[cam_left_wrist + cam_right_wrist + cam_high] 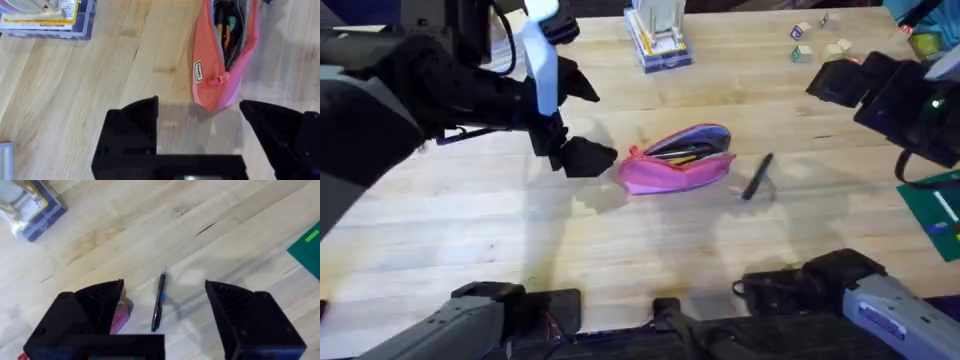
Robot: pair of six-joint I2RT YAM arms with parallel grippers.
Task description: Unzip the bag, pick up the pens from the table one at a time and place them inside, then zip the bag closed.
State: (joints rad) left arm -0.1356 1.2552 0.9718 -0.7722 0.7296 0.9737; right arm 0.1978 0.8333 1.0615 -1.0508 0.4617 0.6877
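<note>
The pink bag point(675, 160) lies mid-table with its zipper open, and dark pens and an orange one show inside. My left gripper point(582, 155) hovers just off the bag's left end. In the left wrist view this gripper point(197, 107) is open, its fingers point(135, 122) flanking the bag's end point(220, 65) where the pink pull sits. One black pen point(757, 177) lies on the table point(620, 250) to the right of the bag. My right gripper point(840, 80) hangs high at the back right. In its own view the right gripper point(164, 284) is open above the pen point(158, 302).
A clear plastic box point(660, 40) of supplies stands at the back centre, also seen as the box point(50, 17) and the box point(32, 207). Small blocks point(815, 40) lie at the back right. A green mat point(935, 215) covers the right edge.
</note>
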